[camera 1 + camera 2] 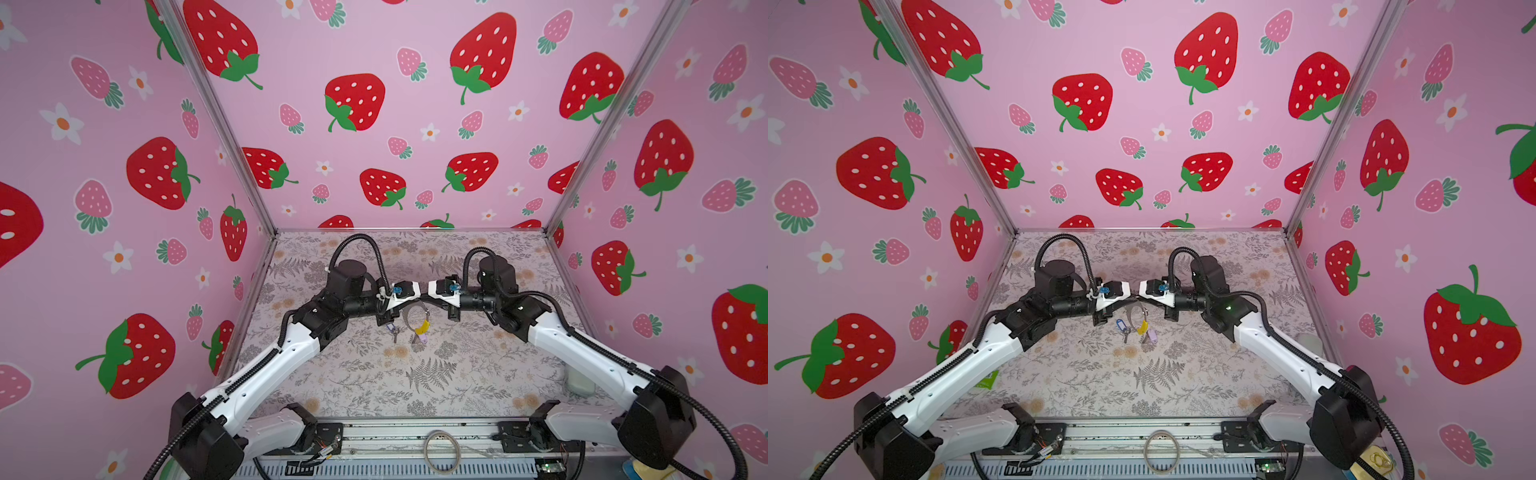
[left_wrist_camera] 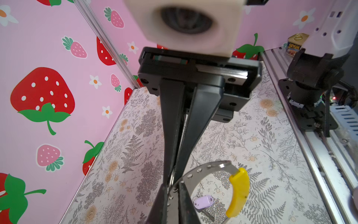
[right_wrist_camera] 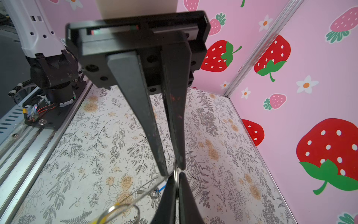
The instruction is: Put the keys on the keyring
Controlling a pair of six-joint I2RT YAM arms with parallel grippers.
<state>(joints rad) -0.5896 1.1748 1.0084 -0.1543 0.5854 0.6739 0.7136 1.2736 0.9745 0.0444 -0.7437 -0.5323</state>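
Both grippers meet tip to tip above the middle of the table in both top views. The keyring [image 2: 201, 170], a grey band with holes and a yellow section [image 1: 422, 328], hangs between them. My left gripper [image 2: 173, 174] is closing on the band. My right gripper [image 3: 173, 171] pinches a small metal loop. The key with the lilac tag [image 2: 203, 201] lies on the table below the ring. The key with the blue tag [image 1: 1121, 325] lies on the table below the left gripper; in the right wrist view its dark metal end [image 3: 154, 193] shows beside the fingers.
A plain pale hoop [image 1: 441, 451] lies on the front metal rail. A Spam tin [image 2: 295, 43] stands past the rail's right end. A white object [image 1: 579, 380] sits at the table's right edge, a green scrap [image 1: 986, 380] at its left edge. Strawberry-print walls close three sides.
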